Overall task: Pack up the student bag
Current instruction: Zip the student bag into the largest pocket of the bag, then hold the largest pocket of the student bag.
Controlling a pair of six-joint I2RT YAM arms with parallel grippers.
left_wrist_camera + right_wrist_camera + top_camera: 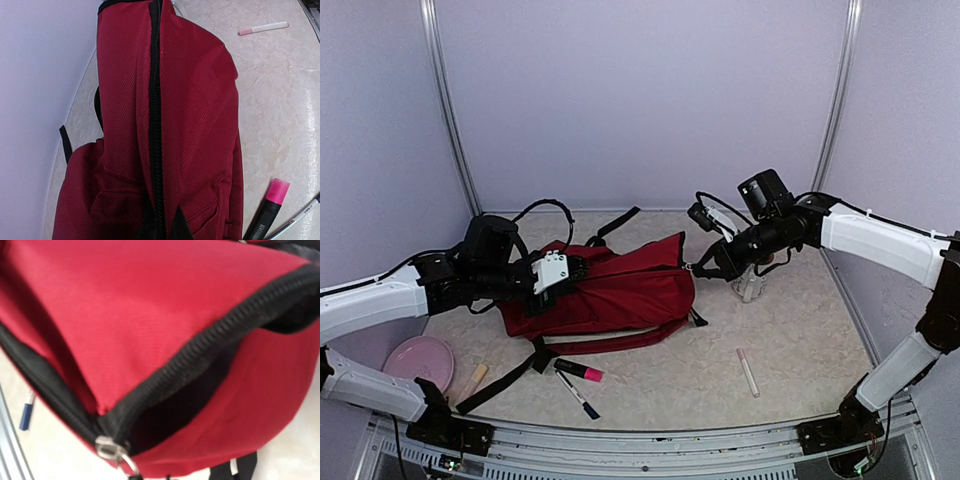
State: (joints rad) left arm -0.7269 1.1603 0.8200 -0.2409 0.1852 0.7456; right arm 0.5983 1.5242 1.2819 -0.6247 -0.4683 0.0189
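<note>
Opening the student bag (620, 290): the right pincer (698, 266) is sitting closed at the zipper pull (114, 452), centre-right of the top view. Closed too, the left pincer (560, 272) is gripping the fabric; pulling should be running along the zipper track (155, 125).

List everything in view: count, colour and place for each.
student bag: one, dark red with black straps, table centre, main zipper partly open
zipper pull: one, silver, at the bag's right end
plate: one, pink, near left
highlighter: one, black with pink cap, in front of the bag
pen: one, white with blue cap, beside the highlighter
marker: one, pale pink and white, near right
stick-shaped item: one, tan, beside the plate; kind unclear
clear item: one, whitish, right of the bag; kind unclear
left gripper: jaws shut on the bag's left part
right gripper: jaws shut at the zipper pull
</note>
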